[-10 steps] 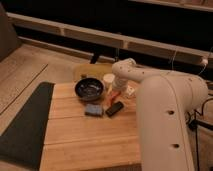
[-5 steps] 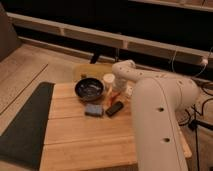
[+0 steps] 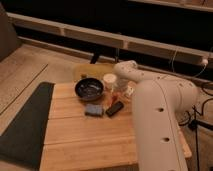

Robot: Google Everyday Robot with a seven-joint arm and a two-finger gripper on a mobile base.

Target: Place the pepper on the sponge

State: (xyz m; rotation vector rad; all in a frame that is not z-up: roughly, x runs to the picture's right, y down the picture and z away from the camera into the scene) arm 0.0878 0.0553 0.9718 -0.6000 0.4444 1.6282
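On the table [image 3: 75, 142], the sponge [image 3: 93, 109] lies at six o'clock from the bowl [image 3: 89, 89], with the block [image 3: 115, 108] at the sponge's three o'clock. The pepper [image 3: 115, 96] sits at twelve o'clock from the block, just beside the gripper [image 3: 120, 91]. A cup [image 3: 109, 80] stands at two o'clock from the bowl.

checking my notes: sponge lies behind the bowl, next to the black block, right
No: the camera view shows the sponge in front of the bowl, next to the black block. The end effector hangs just past the block, beside the bowl.

One high camera, facing down, near — end effector [image 3: 120, 91] mid-frame
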